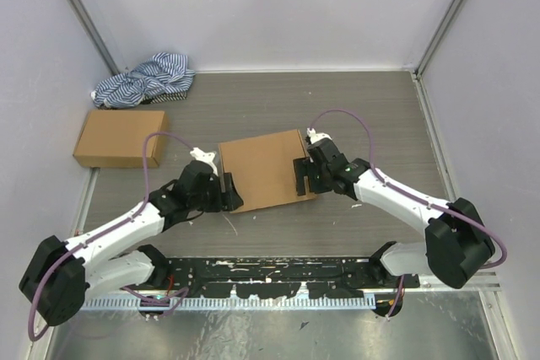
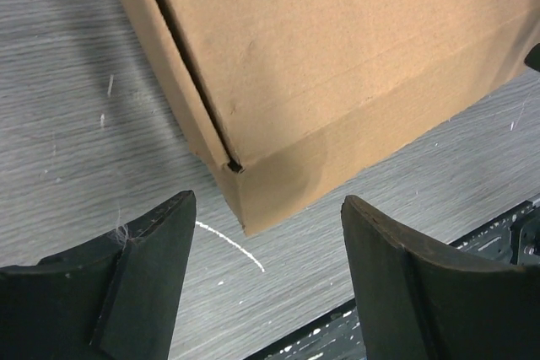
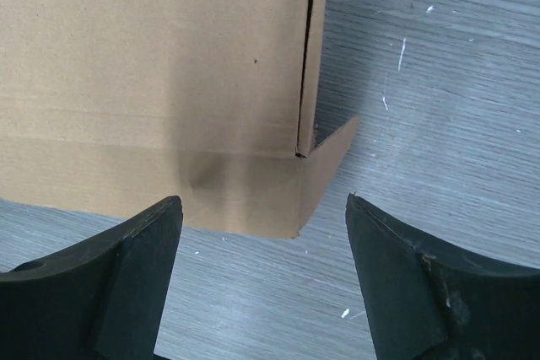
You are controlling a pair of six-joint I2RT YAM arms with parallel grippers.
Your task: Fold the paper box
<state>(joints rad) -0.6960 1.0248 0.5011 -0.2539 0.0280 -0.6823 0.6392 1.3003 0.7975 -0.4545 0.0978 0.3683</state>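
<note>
The paper box point(image 1: 266, 166) lies closed on the table as a shallow brown rectangle, its lid down. My left gripper point(image 1: 228, 193) stands open at its near left corner, touching nothing. In the left wrist view that corner of the box point(image 2: 337, 65) points toward the gap of the left gripper point(image 2: 267, 200), just beyond the fingertips. My right gripper point(image 1: 302, 176) is open at the near right corner. In the right wrist view the box point(image 3: 152, 65) shows a side flap standing slightly proud at that corner, ahead of the right gripper point(image 3: 263, 200).
A ready-made brown cardboard box point(image 1: 121, 137) sits at the left. A blue-white striped cloth point(image 1: 145, 80) is bunched in the far left corner. A black rail point(image 1: 270, 271) runs along the near edge between the arm bases. Walls close in the table.
</note>
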